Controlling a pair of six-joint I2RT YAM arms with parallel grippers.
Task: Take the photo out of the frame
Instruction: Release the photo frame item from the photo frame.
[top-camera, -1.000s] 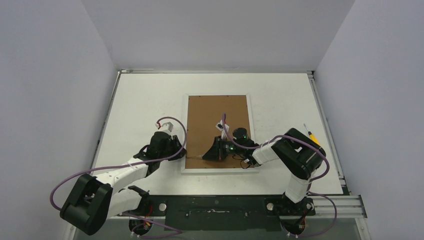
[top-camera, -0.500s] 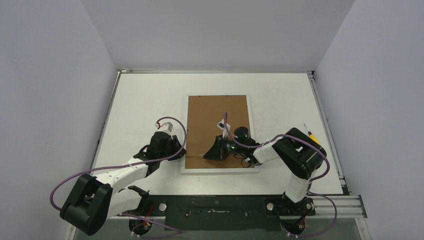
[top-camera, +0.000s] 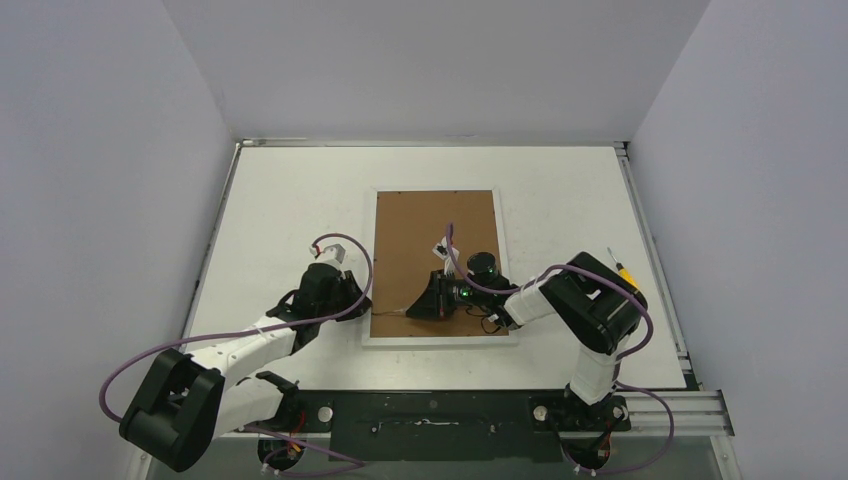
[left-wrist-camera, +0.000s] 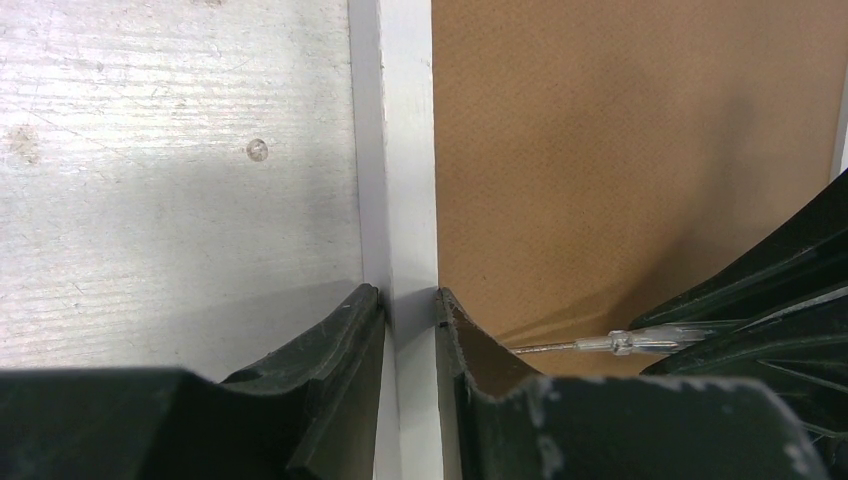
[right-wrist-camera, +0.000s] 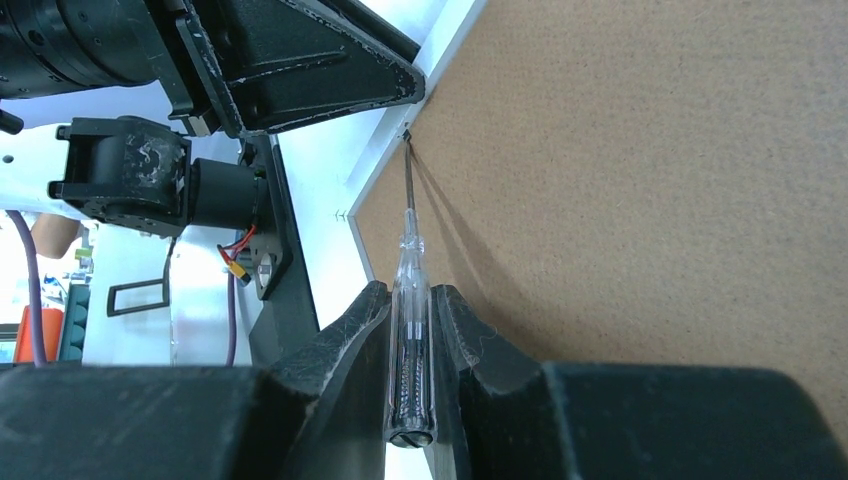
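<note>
The frame (top-camera: 420, 230) lies face down in the middle of the white counter (top-camera: 280, 200), its brown backing board (left-wrist-camera: 620, 150) turned up; the left claw (left-wrist-camera: 408, 300) sits at the frame's near left corner, nearly closed, one finger outside the narrow white border (left-wrist-camera: 395, 150) and one on the inner side, both pads against it; the right claw (right-wrist-camera: 410, 300) reaches in over the near part of the backing, clamped tight on a clear-handled screwdriver (right-wrist-camera: 412, 255); the thin metal tip meets the seam between backing and left border.
</note>
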